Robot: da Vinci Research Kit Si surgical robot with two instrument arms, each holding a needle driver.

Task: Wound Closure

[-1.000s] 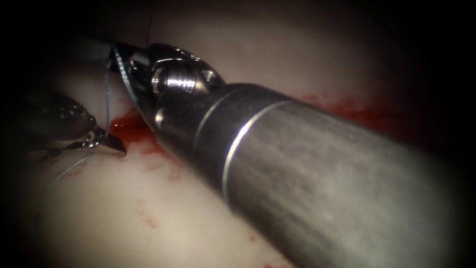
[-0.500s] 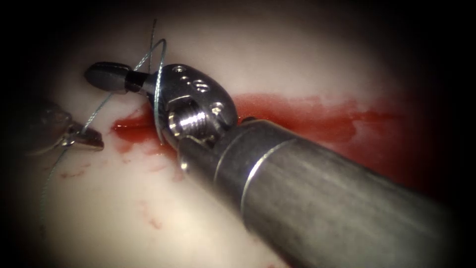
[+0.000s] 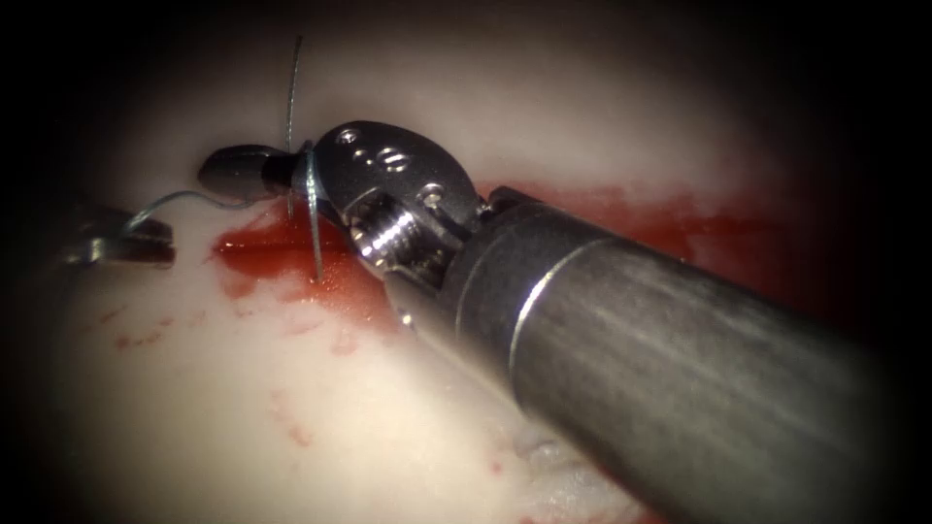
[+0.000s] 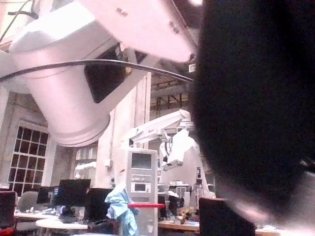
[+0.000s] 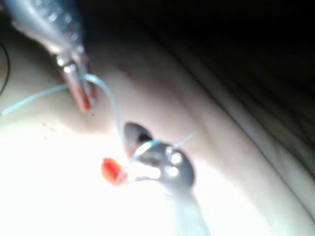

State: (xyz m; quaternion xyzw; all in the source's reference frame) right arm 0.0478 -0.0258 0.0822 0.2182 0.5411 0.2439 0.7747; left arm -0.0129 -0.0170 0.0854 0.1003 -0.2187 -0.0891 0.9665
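My right tool comes in from the lower right, and its wrist [image 3: 388, 189] lies over the cut [image 3: 272, 254]. Its dark jaws [image 3: 236, 173] point left and are open, with a loop of thread [image 3: 312, 209] wound around their base. They do not pinch any thread. A thread tail [image 3: 292, 87] stands up behind them. From under the jaws, thread [image 3: 180, 197] sags left to my left tool [image 3: 126, 250], left of the cut, shut on it. The right wrist view shows the left tool [image 5: 78, 91] gripping thread beside the right jaws [image 5: 135, 133].
Red fluid [image 3: 621, 218] lies in a band along the cut behind the right shaft [image 3: 680, 378]. Small red smears [image 3: 291, 427] dot the pale tissue [image 3: 243, 388] in front. The left wrist view looks into the room, with a white arm housing [image 4: 74, 73].
The right tool has drawn back to the right and turned, bringing its jaws into sight. The thread loop has closed snug around them. The left tool has slid left with its thread.
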